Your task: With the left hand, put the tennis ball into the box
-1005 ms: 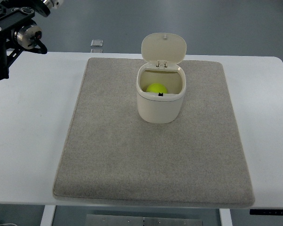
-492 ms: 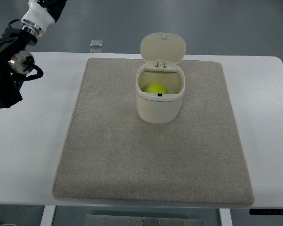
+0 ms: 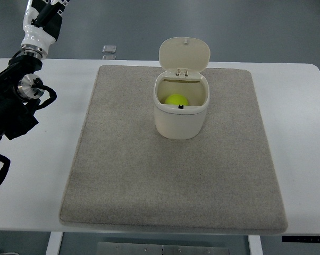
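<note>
A grey mat [image 3: 170,175] is spread over the white table [image 3: 32,186]. The left hand [image 3: 8,114] is seen at the left edge; its finger state cannot be told. Further back, the tennis ball [image 3: 177,99] is held inside the cream box [image 3: 181,111], whose lid [image 3: 184,53] is raised.

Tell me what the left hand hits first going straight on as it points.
Probably only open air: the left hand points tipped upward, toward the picture's top, away from the box. Depth is unclear.
</note>
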